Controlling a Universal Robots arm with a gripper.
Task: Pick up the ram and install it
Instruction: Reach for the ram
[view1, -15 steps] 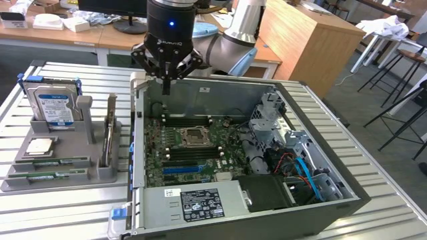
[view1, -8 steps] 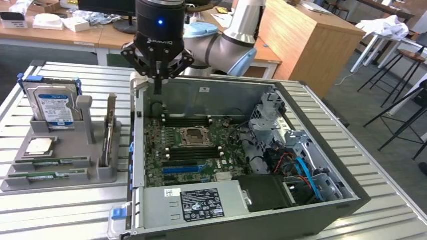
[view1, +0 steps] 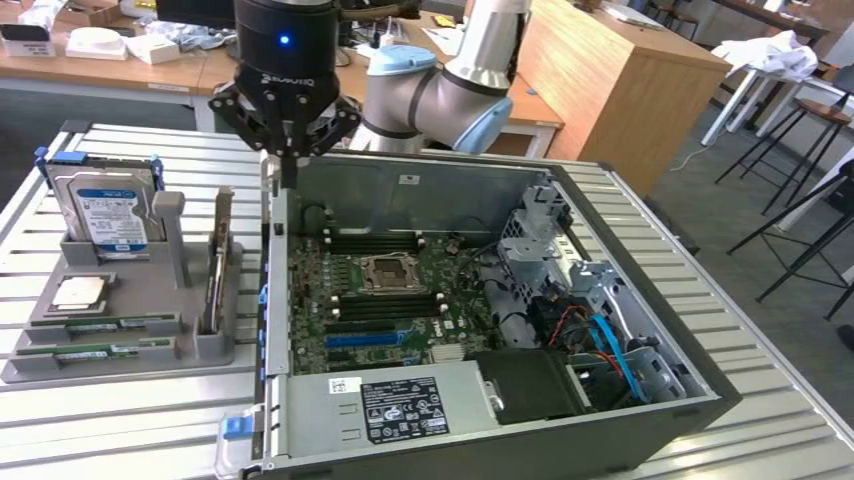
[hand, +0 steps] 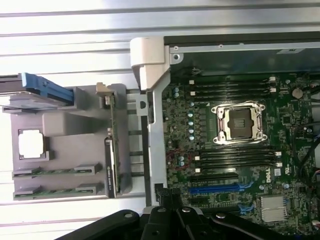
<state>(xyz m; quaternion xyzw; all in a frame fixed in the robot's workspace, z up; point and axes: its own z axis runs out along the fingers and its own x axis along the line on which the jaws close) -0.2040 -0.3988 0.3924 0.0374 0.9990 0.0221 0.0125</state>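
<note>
The jaws hang pinched shut, holding nothing, over the wall edge of the case (view1: 414, 185) on the exterior view's left, near its back corner. The ram (view1: 100, 322) stands on its long edge in a front slot of the tray (view1: 134, 292) on the desk (view1: 80, 410), a second stick (view1: 94, 348) just beside it, both well apart from the jaws. A card (view1: 220, 250) stands upright along the tray's case-side edge. The slots (view1: 387, 243) by the socket (view1: 387, 272) lie open from above.
</note>
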